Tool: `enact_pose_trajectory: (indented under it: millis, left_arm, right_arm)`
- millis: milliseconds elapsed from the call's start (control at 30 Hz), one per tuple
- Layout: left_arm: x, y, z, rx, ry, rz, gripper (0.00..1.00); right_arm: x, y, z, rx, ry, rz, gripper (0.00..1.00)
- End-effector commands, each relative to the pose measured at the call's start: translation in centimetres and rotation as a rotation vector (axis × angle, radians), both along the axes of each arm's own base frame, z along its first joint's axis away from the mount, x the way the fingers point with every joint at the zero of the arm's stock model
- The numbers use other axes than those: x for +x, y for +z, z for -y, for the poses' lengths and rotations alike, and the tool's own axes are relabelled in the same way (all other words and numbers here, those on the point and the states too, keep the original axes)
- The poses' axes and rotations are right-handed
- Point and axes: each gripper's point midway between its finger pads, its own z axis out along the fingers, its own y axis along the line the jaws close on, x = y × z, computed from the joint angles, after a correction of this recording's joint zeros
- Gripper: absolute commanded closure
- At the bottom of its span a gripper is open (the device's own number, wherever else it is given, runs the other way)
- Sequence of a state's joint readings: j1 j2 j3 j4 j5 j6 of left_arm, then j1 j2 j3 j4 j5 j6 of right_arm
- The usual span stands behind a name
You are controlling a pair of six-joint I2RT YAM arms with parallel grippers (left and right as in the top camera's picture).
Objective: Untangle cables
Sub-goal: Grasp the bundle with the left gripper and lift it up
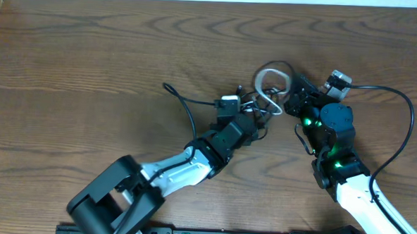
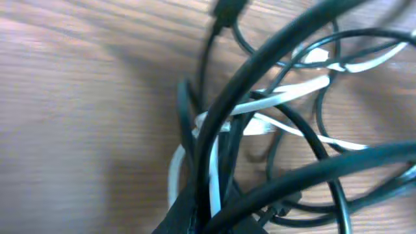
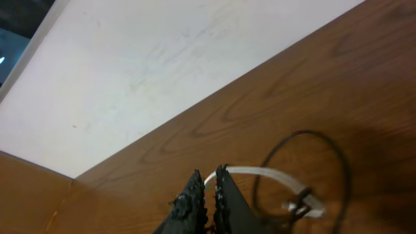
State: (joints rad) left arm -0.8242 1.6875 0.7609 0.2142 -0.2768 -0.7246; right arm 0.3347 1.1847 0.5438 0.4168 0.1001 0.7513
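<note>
- The cables (image 1: 267,91) are held up in a small black and white knot above the brown wooden worktop (image 1: 91,62), a bit right of the middle.
- The left pincer (image 1: 254,119) is sitting at the near left side of the knot. The right pincer (image 1: 291,99) is sitting at its right side, so the knot is hanging between the two.
- In the left wrist view, the left pincer (image 2: 208,218) is squeezing shut on the cables (image 2: 260,110). Black and white ones are running right into it and looping out in front of it.
- In the right wrist view, the right pincer (image 3: 209,188) is pinching a white cable (image 3: 260,172), which is curving away to the right.
- The thin black cable (image 1: 189,116) to the left is the left wrist camera's own lead.
</note>
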Motion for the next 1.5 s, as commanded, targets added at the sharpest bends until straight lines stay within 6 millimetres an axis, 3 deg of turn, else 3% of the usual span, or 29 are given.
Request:
enact_pose_trajectory:
  millis: [0,200,400,600,800,1067,1267,1467]
  left_arm:
    - [0.9,3.1,-3.1,0.038,0.09,0.058,0.92]
    - [-0.4,8.8,-6.4,0.019,0.139,0.103,0.92]
    - [-1.7,12.2,-6.5,-0.073,0.108,0.132,0.92]
    - [-1.9,15.0,-7.1,-0.335,0.28,0.123,0.92]
    - [-2.3,16.3,-7.3,-0.492,0.365,0.1,0.92]
    - [-2.2,16.8,-7.5,-0.633,0.468,0.064,0.92]
    - [-1.1,19.1,-7.3,-0.879,0.582,0.081,0.92]
    - [-0.9,19.9,-7.0,-0.914,0.569,0.098,0.91]
  right_arm:
    - [0.4,0.6,0.4,0.008,-0.013,0.011,0.96]
    - [0.5,0.3,1.1,0.005,-0.028,-0.001,0.97]
    - [0.0,0.3,-0.6,0.103,0.052,-0.029,0.9]
    - [-0.5,0.4,-2.2,0.2,0.124,-0.062,0.82]
    - [-0.9,0.4,-3.1,0.262,0.17,-0.09,0.79]
    - [-1.0,0.4,-3.3,0.262,0.179,-0.091,0.75]
    - [-1.0,0.3,-3.3,0.262,0.178,-0.093,0.72]
    - [-1.0,0.3,-3.3,0.261,0.178,-0.093,0.69]
